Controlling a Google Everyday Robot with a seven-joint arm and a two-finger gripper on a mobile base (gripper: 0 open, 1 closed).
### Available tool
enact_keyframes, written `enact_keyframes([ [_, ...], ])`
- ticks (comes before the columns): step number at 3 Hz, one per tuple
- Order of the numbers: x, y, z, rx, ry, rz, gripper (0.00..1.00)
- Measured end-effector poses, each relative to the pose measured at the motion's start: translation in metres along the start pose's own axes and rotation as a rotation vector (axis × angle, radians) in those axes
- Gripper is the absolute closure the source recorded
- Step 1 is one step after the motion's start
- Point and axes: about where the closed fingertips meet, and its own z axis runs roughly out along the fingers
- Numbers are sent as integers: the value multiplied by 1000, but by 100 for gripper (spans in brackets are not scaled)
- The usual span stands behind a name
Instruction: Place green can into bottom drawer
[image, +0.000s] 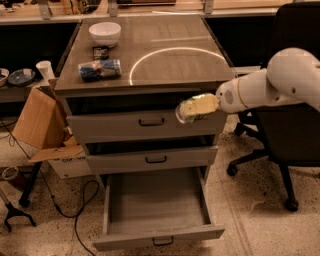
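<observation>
My end effector (204, 106) pinches the can (192, 110): a small cylinder, pale green, shiny silver end facing left, lying roughly level in the air. The can sticks out left of the end effector, in front of the top drawer (125, 127) at its right end, below the surface (165, 60) edge and well above the bottom drawer (157, 241). That one is pulled out: grey, boxy, flat front, dark bar handle. Counts: three grey drawers (150, 159), one green can, one round white bowl (105, 33), one blue can (100, 69), the last two on the brown matte surface. One smooth white arm (280, 82).
</observation>
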Motion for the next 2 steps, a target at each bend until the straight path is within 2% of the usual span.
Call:
enact_keyframes([
  [1,81,-14,43,-16,74,75,100],
  [2,164,-28,95,-3,129,156,100],
])
